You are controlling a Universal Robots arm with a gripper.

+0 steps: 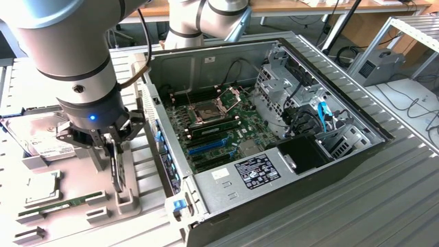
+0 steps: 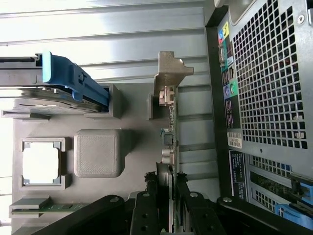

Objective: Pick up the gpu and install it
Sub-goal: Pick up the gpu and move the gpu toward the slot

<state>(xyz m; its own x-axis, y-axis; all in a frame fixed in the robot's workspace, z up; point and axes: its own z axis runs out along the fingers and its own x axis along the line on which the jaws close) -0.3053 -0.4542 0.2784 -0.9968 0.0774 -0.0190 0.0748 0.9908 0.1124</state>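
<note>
Exterior view: one claw (image 1: 113,154) clamps one gpu (image 1: 119,176); one case (image 1: 199,64).

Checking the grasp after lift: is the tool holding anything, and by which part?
The gpu: the tool is clamped across its upper edge, away from the silvery bracket. It hangs on edge above its grey holder.

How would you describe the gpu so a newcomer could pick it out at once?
On the exterior view's left of the open computer case lies a grey parts tray. The gpu is held on edge above it, in the gripper. Unlike the broad silver hard drive and green RAM stick, it is a thin dark card with a silvery end bracket.
</note>
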